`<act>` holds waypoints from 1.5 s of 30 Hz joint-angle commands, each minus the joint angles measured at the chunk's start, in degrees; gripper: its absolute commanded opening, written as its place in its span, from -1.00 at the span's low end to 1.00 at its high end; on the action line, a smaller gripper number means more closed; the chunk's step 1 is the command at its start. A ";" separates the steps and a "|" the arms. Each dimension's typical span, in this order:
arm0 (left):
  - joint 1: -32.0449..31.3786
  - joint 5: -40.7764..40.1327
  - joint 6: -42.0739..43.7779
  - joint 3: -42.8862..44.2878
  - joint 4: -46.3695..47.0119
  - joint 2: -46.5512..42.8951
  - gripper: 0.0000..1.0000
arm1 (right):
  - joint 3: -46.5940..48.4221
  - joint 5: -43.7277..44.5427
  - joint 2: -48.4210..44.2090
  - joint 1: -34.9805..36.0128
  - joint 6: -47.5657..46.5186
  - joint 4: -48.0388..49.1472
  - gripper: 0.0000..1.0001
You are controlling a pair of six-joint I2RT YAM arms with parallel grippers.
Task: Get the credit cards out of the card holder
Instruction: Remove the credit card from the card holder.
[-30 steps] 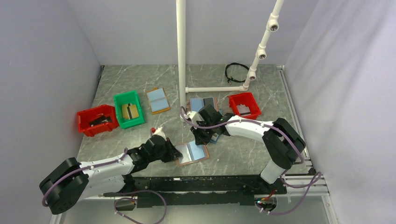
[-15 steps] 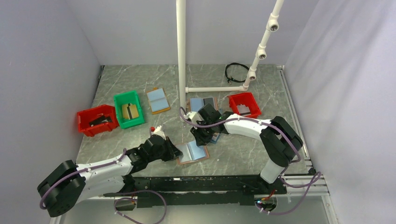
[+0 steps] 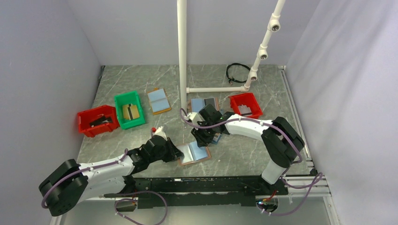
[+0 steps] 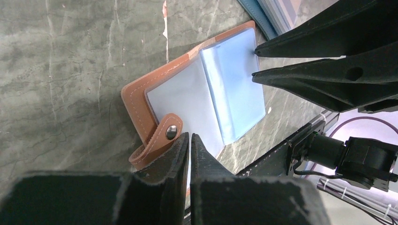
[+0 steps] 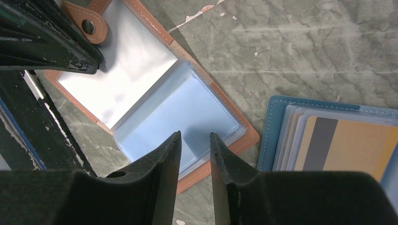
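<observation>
Tan-rimmed card holder (image 3: 193, 153) open flat on the marble tabletop (image 3: 244, 154), clear sleeves facing up. Left gripper (image 4: 189, 136) at its edge beside the snap strap (image 4: 159, 140), jaws pressed together, tips over the sleeve; unclear whether pinching a leaf. Right gripper (image 5: 195, 136) over its other half, jaws slightly parted, light blue sleeve showing in the gap. Blue-rimmed holder (image 5: 272, 131) with a yellow-striped card (image 5: 361, 145) just beside its far right corner.

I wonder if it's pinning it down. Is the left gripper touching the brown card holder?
Cannot tell. The left wrist view shows the left gripper, jaws together, overlapping the near edge of the card holder by its strap, but no plain contact or gap.
</observation>
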 commanded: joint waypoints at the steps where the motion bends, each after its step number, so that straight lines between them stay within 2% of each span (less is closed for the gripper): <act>1: -0.15 0.01 0.14 0.59 2.94 0.56 -0.77 | 1.12 0.67 0.19 0.24 -1.51 -2.76 -0.35; 8: -0.16 0.32 0.33 0.90 3.40 0.78 -0.77 | 1.84 0.27 0.63 2.48 -2.91 -3.99 -0.36; 16: -0.14 -0.01 0.13 0.52 3.85 1.33 -0.77 | 1.22 1.26 -3.90 0.89 -4.84 -4.30 -0.35; 24: -0.19 0.00 0.20 0.94 3.65 1.17 -0.77 | 2.04 3.44 -1.27 0.69 -5.00 -5.87 -0.30; 32: -0.15 0.22 0.22 0.95 4.05 1.10 -0.77 | 2.52 -1.39 0.22 0.97 -3.96 -6.80 -0.29; 40: -0.21 0.94 0.35 0.79 5.55 2.05 -0.75 | 3.31 -6.53 -1.03 1.44 -3.42 -7.33 -0.49; 45: -0.16 1.69 0.76 1.22 6.27 2.98 -0.72 | 3.56 -10.13 -1.58 1.39 -2.71 -7.59 -0.51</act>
